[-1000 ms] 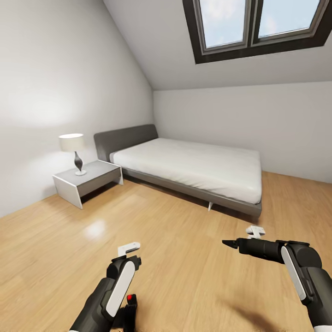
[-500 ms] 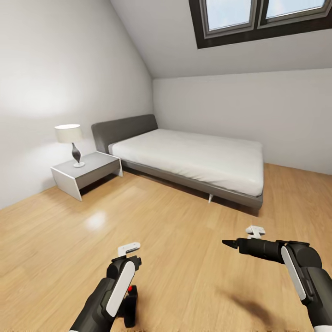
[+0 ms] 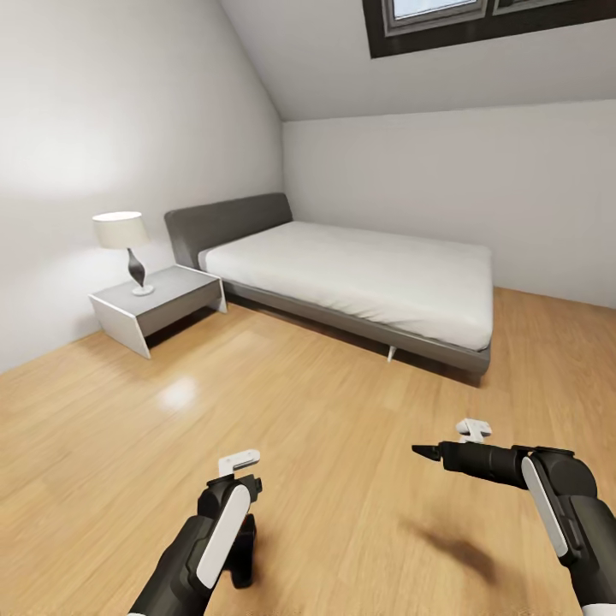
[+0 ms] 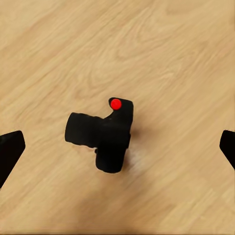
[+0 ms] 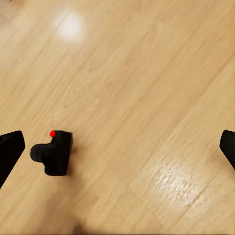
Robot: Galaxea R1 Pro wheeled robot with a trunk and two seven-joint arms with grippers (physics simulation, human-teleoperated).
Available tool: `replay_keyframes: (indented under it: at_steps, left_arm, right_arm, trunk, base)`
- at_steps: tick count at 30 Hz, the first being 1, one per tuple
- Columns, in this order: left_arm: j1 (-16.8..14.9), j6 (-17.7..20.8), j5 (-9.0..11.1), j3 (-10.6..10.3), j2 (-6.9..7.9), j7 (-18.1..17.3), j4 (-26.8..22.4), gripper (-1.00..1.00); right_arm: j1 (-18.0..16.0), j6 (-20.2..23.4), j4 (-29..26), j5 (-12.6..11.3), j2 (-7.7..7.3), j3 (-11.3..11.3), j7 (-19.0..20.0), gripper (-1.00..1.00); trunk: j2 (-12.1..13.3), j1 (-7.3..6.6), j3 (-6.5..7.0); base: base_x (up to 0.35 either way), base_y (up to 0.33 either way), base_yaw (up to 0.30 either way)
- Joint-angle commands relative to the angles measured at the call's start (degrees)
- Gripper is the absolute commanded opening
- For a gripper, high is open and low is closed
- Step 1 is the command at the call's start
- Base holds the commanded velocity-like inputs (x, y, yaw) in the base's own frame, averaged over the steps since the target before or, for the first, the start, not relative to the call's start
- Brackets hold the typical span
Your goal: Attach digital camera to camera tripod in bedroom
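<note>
Small black boxy digital camera (image 4: 105, 135) with a red dot lies on the light wood plank floor (image 3: 342, 411), lens barrel sticking out sideways. In the left wrist view it sits centred between the two dark fingertips (image 4: 10, 152) at the frame edges, touching neither. In the head view it's a dark shape (image 3: 242, 547) on the floor directly under the left forearm, mostly hidden by it.

Left jaws: spread wide, nothing held. Left gripper (image 4: 117, 149) hangs above the camera.

Right jaws: also spread wide and empty in the right wrist view, fingertips (image 5: 11, 152) at opposite frame edges. Right gripper (image 5: 117, 149) is over bare floor; the camera (image 5: 52, 152) shows off to one side, near one fingertip but apart from it. In the head view the right gripper (image 3: 428, 451) points toward the left arm, well clear of the camera.

Rest of the room relative to the camera: grey-framed bed with a white mattress (image 3: 359, 278) well beyond it against the far white wall; grey bedside desk (image 3: 158, 308) with a white-shaded lamp (image 3: 121, 244) just beside the headboard; dark-framed skylight (image 3: 479, 21) in the sloped ceiling.
</note>
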Motion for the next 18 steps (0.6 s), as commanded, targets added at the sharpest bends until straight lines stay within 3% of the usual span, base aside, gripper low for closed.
replay_keyframes:
  at_steps: [1, 18]
  left_arm:
    - [0.0, 0.0, 0.6, -0.1, 0.02, 0.6, -0.1, 1.00]
    - [0.0, 0.0, 0.6, -0.1, 0.02, 0.5, 0.0, 1.00]
  right_arm:
    - [0.0, 0.5, 0.0, -0.6, -0.01, 0.0, -0.2, 1.00]
    - [0.0, 0.5, -0.1, -0.5, -0.01, 0.0, -0.2, 1.00]
  trunk:
    - [0.0, 0.01, -0.28]
    - [-0.3, 0.45, -4.05]
  base:
    - [0.000, 0.000, 0.000]
    - [0.000, 0.000, 0.000]
